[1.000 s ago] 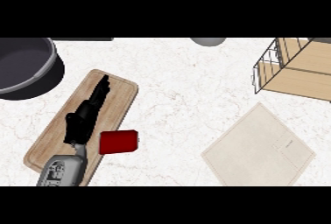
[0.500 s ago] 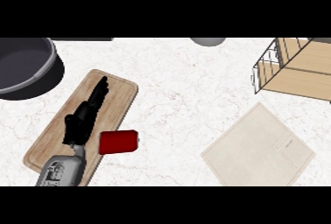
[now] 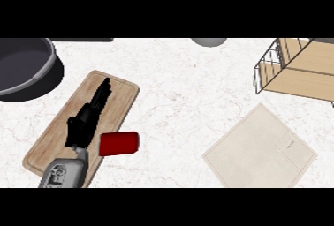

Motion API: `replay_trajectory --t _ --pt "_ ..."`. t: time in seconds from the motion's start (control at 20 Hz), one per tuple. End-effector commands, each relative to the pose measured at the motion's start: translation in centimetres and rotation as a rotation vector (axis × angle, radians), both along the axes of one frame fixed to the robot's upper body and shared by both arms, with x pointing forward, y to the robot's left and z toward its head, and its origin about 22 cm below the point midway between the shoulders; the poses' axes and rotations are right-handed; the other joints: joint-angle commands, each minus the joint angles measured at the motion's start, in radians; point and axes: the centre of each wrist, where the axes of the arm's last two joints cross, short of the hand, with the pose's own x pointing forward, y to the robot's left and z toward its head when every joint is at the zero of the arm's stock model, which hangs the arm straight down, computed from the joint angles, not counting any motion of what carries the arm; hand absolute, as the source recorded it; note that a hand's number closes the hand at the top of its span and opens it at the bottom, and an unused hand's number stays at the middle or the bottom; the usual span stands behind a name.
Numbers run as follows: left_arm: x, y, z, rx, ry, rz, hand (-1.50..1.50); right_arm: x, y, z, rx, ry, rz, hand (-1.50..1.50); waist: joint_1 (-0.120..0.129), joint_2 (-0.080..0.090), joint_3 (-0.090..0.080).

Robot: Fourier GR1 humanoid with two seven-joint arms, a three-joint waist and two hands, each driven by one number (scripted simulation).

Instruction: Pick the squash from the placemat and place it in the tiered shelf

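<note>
Counter [image 3: 189, 88], head view. The left hand [image 3: 85, 126] enters from the lower left on its grey forearm [image 3: 63, 174] and lies over a wooden cutting board [image 3: 124, 90]. Its fingers [image 3: 102, 90] are straight and held together, curled round nothing, and point up and slightly right along the length of the board. Whether the palm touches the wood cannot be told.

A red block [image 3: 119, 143] sits just to the right of the heel of the hand, with its left part over the edge of the board and the rest on the counter. Contact between the block and the hand cannot be judged. A dark grey pot [image 3: 26, 66] stands to the upper left of the fingertips, near the board's far end and apart from the hand.

The placemat [image 3: 261, 148], a pale cloth set as a diamond, lies well to the right of the hand. The tiered shelf [image 3: 297, 68], a wire frame with wooden boards, stands further to the right and beyond the fingertips, just past the placemat's far corner.

The squash cannot be made out in this view, so its position relative to the hand cannot be given. The hand holds nothing. A grey round object [image 3: 209, 41] is cut by the far edge, up and to the right of the fingertips.
</note>
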Motion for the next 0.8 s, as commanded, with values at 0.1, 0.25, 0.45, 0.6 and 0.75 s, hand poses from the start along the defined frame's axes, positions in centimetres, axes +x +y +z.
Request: replay_trajectory --t 0.1,0.25,0.45,0.6,0.75 --pt "-1.3 0.7 -0.2 0.004 -0.008 0.012 0.00 -0.7 -1.7 1.8 0.040 -0.015 -0.084 -1.50 0.001 -0.002 0.000" --pt "0.7 0.5 -1.0 -0.002 -0.001 0.030 0.00 -1.6 0.5 -0.6 0.127 -0.041 -0.003 -1.50 -0.017 -0.005 0.000" --pt "0.6 0.4 -0.2 -0.018 0.001 0.010 0.00 -1.3 -0.7 1.2 0.194 -0.120 0.052 -1.50 -0.006 -0.002 0.000" --pt "1.1 0.0 0.6 -0.009 0.005 0.010 0.00 -2.2 -1.3 2.2 0.209 -0.106 0.106 -1.50 -0.008 -0.003 0.000" --pt "-0.2 -0.5 1.0 0.002 0.005 0.013 0.00 -3.1 0.3 3.4 0.211 -0.102 0.145 -1.50 -0.010 -0.006 0.000"
